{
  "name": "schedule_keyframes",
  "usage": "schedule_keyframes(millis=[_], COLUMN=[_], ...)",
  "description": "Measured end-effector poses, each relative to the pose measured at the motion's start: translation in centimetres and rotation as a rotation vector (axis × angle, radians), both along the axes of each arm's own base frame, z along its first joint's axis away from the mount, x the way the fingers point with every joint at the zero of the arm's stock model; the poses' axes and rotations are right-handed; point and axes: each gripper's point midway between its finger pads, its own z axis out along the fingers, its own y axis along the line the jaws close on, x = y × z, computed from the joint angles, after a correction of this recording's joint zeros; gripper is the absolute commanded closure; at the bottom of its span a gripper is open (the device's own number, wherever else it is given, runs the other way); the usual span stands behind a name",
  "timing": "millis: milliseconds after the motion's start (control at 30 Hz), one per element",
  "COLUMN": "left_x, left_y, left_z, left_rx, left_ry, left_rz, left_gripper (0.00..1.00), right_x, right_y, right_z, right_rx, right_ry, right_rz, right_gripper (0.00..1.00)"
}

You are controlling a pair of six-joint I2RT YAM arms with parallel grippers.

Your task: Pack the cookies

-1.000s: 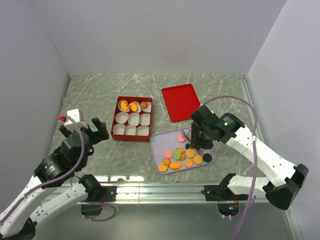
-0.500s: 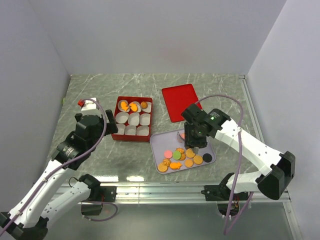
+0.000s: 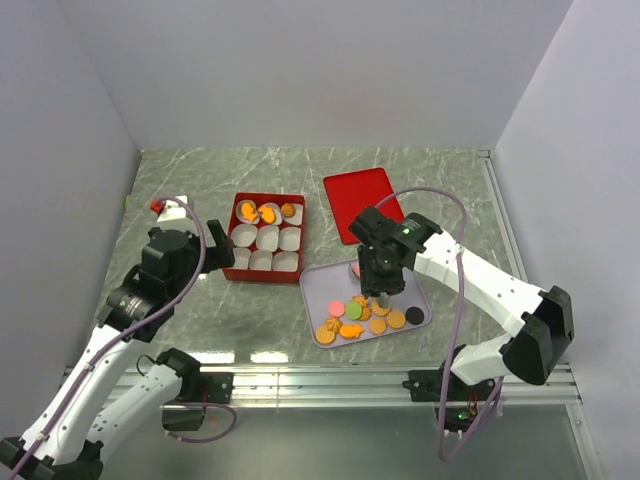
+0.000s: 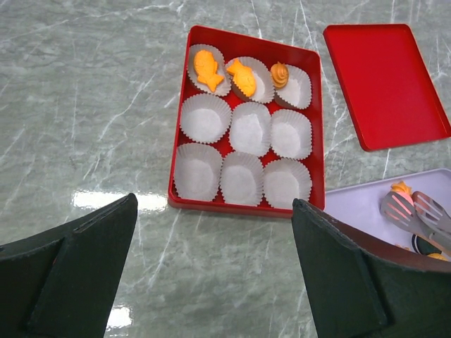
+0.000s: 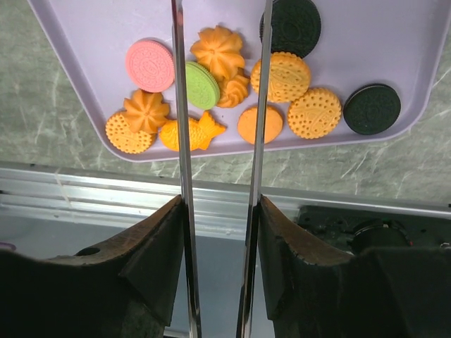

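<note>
The cookies (image 3: 363, 318) lie on a lilac tray (image 3: 312, 288): mostly orange, with pink, green and black ones. The right wrist view shows them close up (image 5: 282, 77). Three orange cookies (image 4: 242, 76) sit in the back-row paper cups of the red box (image 4: 239, 209). My right gripper (image 3: 384, 288) hovers over the tray, shut on metal tongs (image 5: 180, 105). The tongs' blades stand apart with nothing between them, and their tips (image 4: 414, 210) hang over the tray's far part. My left gripper (image 3: 210, 257) is open and empty, left of the red box (image 3: 232, 270).
The red lid (image 3: 362, 203) lies flat beyond the tray, right of the box, and also shows in the left wrist view (image 4: 384, 84). Six cups in the box hold nothing. The metal rail (image 5: 106, 190) runs along the table's near edge. Grey walls enclose the table.
My left arm has swung forward and down toward the red box. My right arm has shifted left over the tray with the tongs still in it.
</note>
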Motion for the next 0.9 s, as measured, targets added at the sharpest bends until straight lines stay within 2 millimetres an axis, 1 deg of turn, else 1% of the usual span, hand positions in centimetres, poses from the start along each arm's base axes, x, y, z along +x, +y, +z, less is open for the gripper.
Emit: schedule_keyframes(millis=[167,467,600,733,833,900], left_x=[-0.4,-0.4,-0.5,-0.8,-0.9,-0.9], left_y=[0.2,0.3,0.3,0.6,0.9,1.1], left_z=[0.2,0.2,0.1,0.2,1.3,2.4], left_rx=[-0.002,-0.001,0.000,0.009,0.008,0.003], left_ry=[-0.005,-0.005,-0.002,0.010,-0.005,-0.028], left_rz=[0.001,0.003,0.004,0.010,0.020,0.032], left_gripper=[0.03,0.03,0.02,0.03,0.03,0.02], right_x=[-0.3,-0.7,-0.6,0.1,0.8,1.2], right_y=[0.4,0.8,0.8,1.2,1.9,2.3], right_z=[-0.4,-1.3,-1.3,-0.3,1.0,1.9], right_rx=[-0.011,-0.040,-0.046,-0.033,-0.002,0.016], right_ry=[0.011,0.038,0.038,0.003,-0.031,-0.049], right_rz=[0.020,0.045,0.044,0.040,0.039,0.039], right_gripper=[0.53,0.55,0.55,0.56,0.56,0.56])
